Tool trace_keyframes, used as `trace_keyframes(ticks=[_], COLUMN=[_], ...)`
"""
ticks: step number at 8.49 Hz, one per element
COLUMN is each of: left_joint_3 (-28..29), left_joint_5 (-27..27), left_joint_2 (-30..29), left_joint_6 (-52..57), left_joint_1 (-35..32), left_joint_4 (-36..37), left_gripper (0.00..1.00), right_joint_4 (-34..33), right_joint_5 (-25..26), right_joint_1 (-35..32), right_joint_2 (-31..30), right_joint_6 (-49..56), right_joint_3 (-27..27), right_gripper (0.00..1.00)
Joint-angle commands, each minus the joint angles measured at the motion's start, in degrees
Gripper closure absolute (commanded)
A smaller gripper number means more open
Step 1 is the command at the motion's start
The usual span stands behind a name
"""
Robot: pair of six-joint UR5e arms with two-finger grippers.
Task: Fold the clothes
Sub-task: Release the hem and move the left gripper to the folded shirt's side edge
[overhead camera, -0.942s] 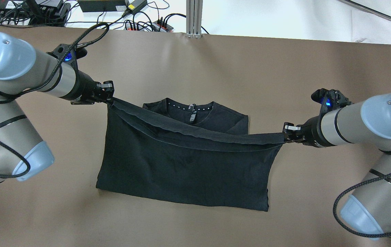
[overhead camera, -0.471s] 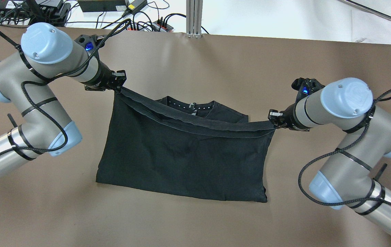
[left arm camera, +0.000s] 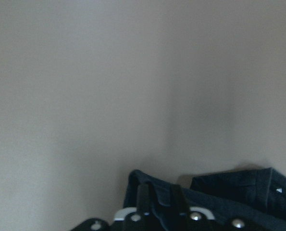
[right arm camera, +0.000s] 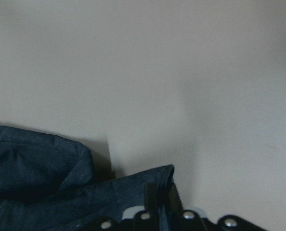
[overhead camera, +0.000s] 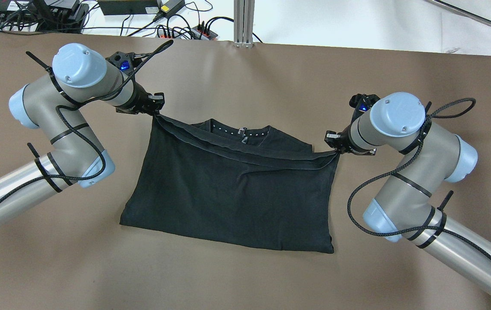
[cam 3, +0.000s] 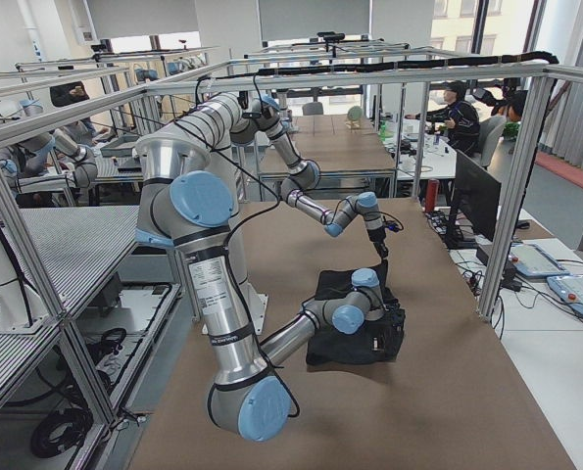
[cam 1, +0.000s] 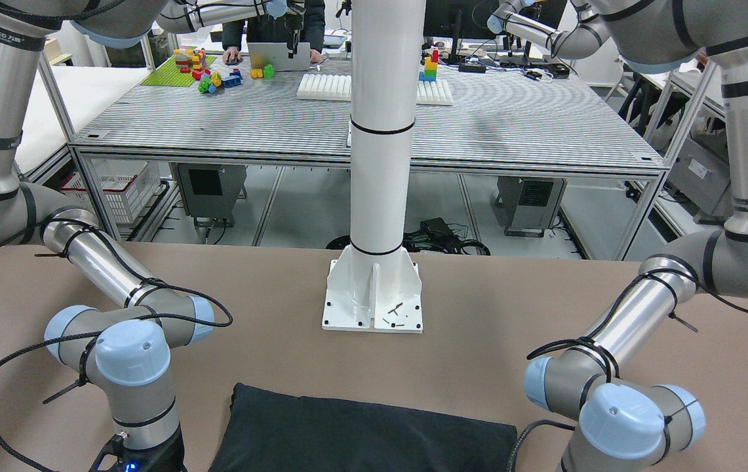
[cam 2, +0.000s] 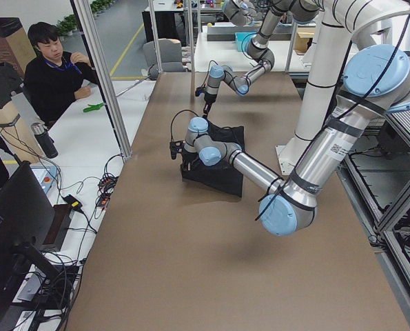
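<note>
Garment (overhead camera: pixel 228 193) hem stretched btwn L gripper (overhead camera: pixel 157 112), R gripper (overhead camera: pixel 335 148).

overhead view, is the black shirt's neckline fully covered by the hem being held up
No, the neckline of the black shirt shows past the hem stretched between the left hand and right hand.

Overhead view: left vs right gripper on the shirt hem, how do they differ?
The left gripper holds its hem corner farther across the table than the right gripper, so the hem runs slanted. The left gripper's corner is past the collar; the right gripper's stops short of it. Both are shut on the black garment.
</note>
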State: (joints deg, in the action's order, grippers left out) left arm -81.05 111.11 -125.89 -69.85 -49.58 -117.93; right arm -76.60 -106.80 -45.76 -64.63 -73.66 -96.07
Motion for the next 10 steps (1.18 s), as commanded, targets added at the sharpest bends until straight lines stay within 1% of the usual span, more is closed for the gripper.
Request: trace_keyframes(ticks=[1, 2, 4, 5, 7, 8, 10], left_joint_3=[0.0, -0.2, -1.2, -1.7, -4.0, -6.4, -13.1], left_joint_5=[5.6, 10.9, 11.9, 11.9, 12.1, 12.0, 11.2], left_joint_2=[1.3, 1.4, 2.9, 5.2, 13.5, 17.7, 23.9], left_joint_6=[8.5, 8.6, 8.9, 8.9, 8.8, 8.8, 7.7], left_joint_1=[-2.9, -4.1, -3.9, -3.3, 0.4, 2.5, 7.6], left_joint_4=[-3.5, -3.7, -4.6, -6.9, -16.8, -19.7, -20.9], left_gripper=[0.05, 0.05, 0.05, 0.05, 0.05, 0.05, 0.05], right_joint_4=[1.3, 1.3, 1.4, 1.5, 2.5, 2.5, 2.5], right_joint_5=[-1.4, -3.4, -4.3, -4.2, -4.2, -4.1, -4.0], right_joint_1=[-2.4, -2.8, -2.8, -2.8, -2.6, -2.5, -2.5], right_joint_2=[0.5, 0.5, 0.0, -0.1, -0.5, -0.6, -0.6], right_joint_6=[6.3, 7.7, 8.0, 8.0, 8.0, 8.0, 8.0], right_joint_3=[-0.3, -0.4, -0.4, -0.4, -0.4, -0.4, -0.4], right_gripper=[0.06, 0.06, 0.06, 0.06, 0.06, 0.06, 0.06])
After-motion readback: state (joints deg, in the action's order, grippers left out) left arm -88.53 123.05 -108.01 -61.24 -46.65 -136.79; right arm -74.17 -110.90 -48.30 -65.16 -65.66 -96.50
